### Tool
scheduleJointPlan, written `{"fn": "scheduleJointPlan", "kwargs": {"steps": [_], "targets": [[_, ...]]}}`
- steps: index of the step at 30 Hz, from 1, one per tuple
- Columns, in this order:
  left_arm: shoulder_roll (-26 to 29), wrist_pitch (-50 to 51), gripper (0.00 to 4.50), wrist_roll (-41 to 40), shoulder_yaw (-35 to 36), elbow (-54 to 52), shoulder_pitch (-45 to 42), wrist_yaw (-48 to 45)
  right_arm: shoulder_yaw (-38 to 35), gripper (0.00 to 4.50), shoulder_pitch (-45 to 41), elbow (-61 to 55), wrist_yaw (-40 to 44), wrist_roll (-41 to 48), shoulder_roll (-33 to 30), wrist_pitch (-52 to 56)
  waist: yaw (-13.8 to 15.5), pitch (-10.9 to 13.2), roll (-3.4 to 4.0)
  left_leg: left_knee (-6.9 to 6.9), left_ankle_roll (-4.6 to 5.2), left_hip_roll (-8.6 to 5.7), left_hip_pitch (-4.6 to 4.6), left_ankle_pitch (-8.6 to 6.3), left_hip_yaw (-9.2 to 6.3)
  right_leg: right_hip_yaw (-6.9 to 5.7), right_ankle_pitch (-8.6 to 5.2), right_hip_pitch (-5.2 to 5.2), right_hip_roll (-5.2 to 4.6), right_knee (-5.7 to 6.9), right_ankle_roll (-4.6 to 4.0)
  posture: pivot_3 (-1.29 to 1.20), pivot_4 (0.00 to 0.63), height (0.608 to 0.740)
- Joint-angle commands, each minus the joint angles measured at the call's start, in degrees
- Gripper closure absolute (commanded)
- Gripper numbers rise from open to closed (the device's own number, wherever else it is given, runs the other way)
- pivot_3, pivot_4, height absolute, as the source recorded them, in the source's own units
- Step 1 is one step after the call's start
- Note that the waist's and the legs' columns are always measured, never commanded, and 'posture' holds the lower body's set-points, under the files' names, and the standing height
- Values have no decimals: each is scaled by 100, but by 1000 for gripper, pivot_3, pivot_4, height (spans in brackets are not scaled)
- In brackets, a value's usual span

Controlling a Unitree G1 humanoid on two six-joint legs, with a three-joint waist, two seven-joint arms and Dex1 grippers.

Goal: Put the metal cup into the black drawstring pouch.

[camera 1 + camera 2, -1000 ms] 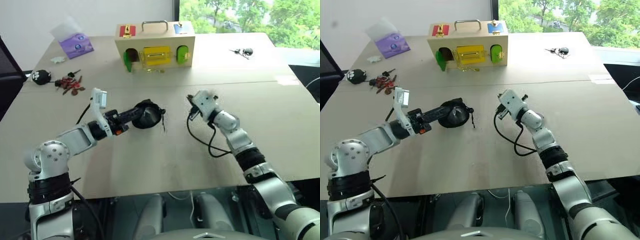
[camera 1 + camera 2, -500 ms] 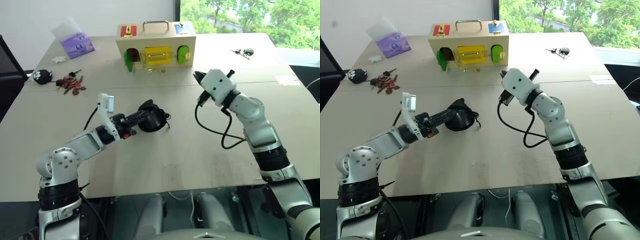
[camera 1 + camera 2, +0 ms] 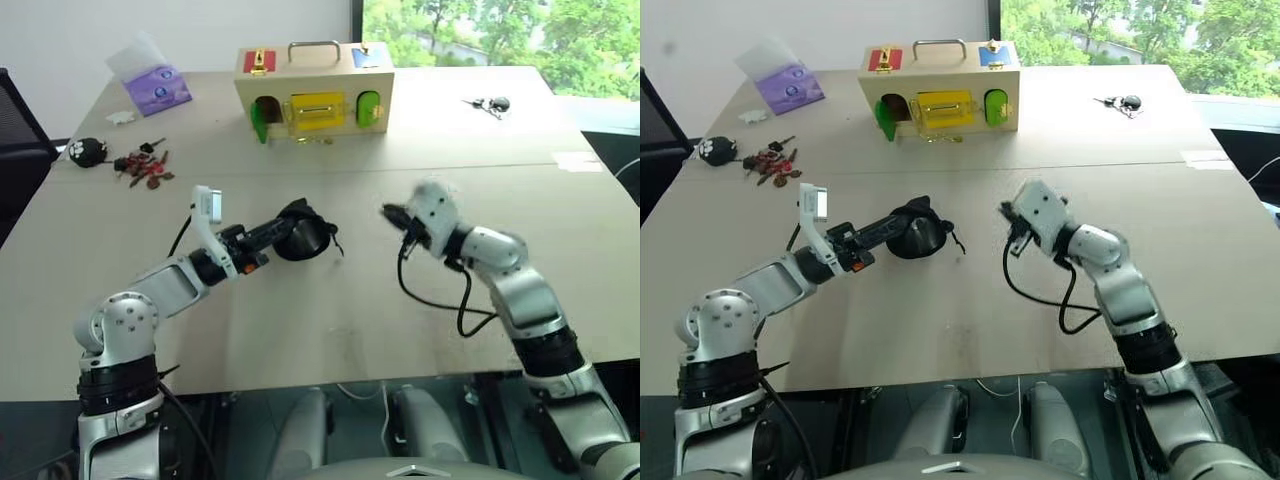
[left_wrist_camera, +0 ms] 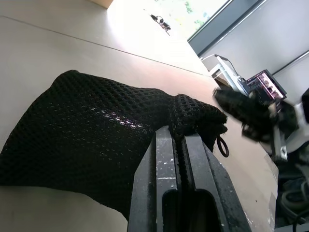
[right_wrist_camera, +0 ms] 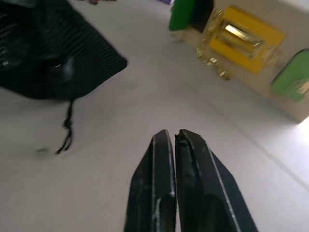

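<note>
The left end effector [image 3: 268,235] is pinching the black drawstring pouch [image 3: 305,235] by the gathered fabric at its mouth, its fingers [image 4: 166,164] pressed together on the mesh. The pouch is held up above the table [image 3: 330,330] near its middle, bulging away from the grip, its long axis running along the line of the end effector, toward the robot's right and away from it, its cord [image 5: 66,128] hanging free. The metal cup cannot be made out. The right end effector [image 3: 392,213] is hovering nearby, apart from the pouch, empty, its fingers [image 5: 161,164] nearly closed.
</note>
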Motion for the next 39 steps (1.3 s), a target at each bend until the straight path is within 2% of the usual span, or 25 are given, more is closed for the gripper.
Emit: {"fn": "scheduleJointPlan", "kwargs": {"steps": [1,2,8,11,14,21,24,31,32,39], "targets": [[338,-94,4500,97,84,167,-211,-287,5,2739,113,-210,170,564,291,527,-25,-1,-1,1,0,0,3,0,0,1,0,2,3,1,0,0,150,740],[396,-95,4500,126,68,237,-251,-345,48,2354,108,-111,179,591,355,586,-30,0,1,0,0,0,8,0,0,4,0,2,5,4,0,0,150,740],[506,-63,4500,218,-10,323,-399,-461,229,2354,-139,726,244,731,909,510,-20,0,0,1,-1,-1,4,0,3,-1,0,1,7,3,0,0,150,740],[542,-18,4500,217,7,294,-380,-479,321,1475,-273,1045,246,654,1110,314,-20,0,0,1,-2,0,3,1,1,-1,0,1,6,3,0,0,150,740],[571,41,4500,184,41,248,-357,-458,296,81,-407,1400,-41,568,1398,205,-20,0,0,0,-7,0,4,4,-1,-1,0,1,5,3,0,0,150,740],[572,176,4500,84,118,59,-282,-368,292,81,-733,2187,-253,403,1761,-236,-26,0,0,0,-17,0,4,10,-2,0,0,0,5,3,0,0,150,740],[561,207,4500,43,154,-21,-248,-319,285,843,-887,2511,-314,315,1860,-472,-26,0,0,-1,-17,0,4,10,-3,0,0,-1,6,4,0,0,150,740],[508,227,4500,-34,251,-166,-149,-193,227,4170,-937,2518,-286,255,1788,-711,-24,0,0,-1,-18,1,3,10,-6,1,0,-1,4,3,0,0,150,740],[495,229,4500,-49,265,-188,-131,-172,213,4453,-905,2418,-275,245,1726,-709,-23,0,0,-1,-17,1,3,10,-6,0,0,-1,4,3,0,0,150,740],[395,172,4500,-135,277,-290,-54,-41,-30,4453,-836,1478,-416,122,1013,-553,-16,0,0,-1,-15,2,3,8,-8,0,0,-1,2,3,0,0,150,740]]}}
